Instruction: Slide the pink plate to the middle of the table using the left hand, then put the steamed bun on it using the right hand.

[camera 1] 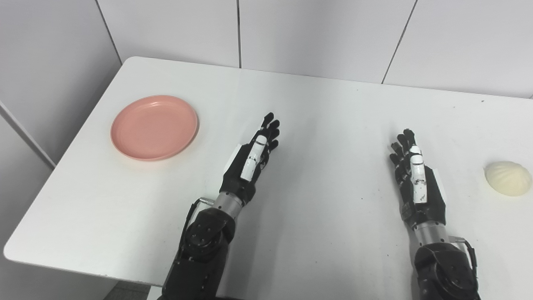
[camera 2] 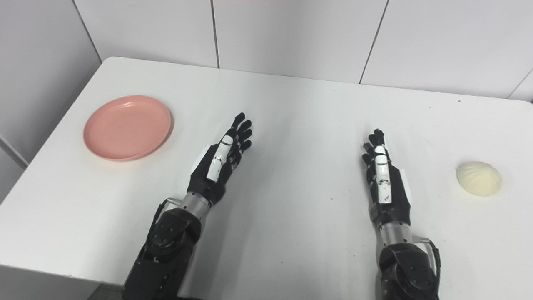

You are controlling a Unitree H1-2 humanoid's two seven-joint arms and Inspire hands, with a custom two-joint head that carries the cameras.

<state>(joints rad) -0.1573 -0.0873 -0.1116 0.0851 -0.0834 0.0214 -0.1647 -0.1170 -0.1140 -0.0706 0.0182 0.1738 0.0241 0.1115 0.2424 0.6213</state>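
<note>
white table [camera 1: 316, 125] is sitting against a grey panelled wall [camera 1: 325, 33], near edge and rounded left corner showing. pink plate [camera 1: 154, 127] is lying flat near the table's left edge, toward the far side, nothing on it. steamed bun [camera 1: 508, 178] is resting on the tabletop far to the right, pleats up, well apart from the plate.

left hand [camera 1: 252, 160] is hovering over the mid-left of the table, fingers extended and released, gripping nothing; it is sitting to the right of the plate and not touching it. bare tabletop is lying between hand and plate, nothing blocking the way.

right hand [camera 2: 383, 177] is hovering over the mid-right, fingers straight and loose, holding nothing; the bun is lying to its right, apart from it, with only bare surface between.

right eye view is showing the bun whole with table beyond it; left eye view is placing it almost at the frame's right edge. left eye view is showing more of the left wall panels.
</note>
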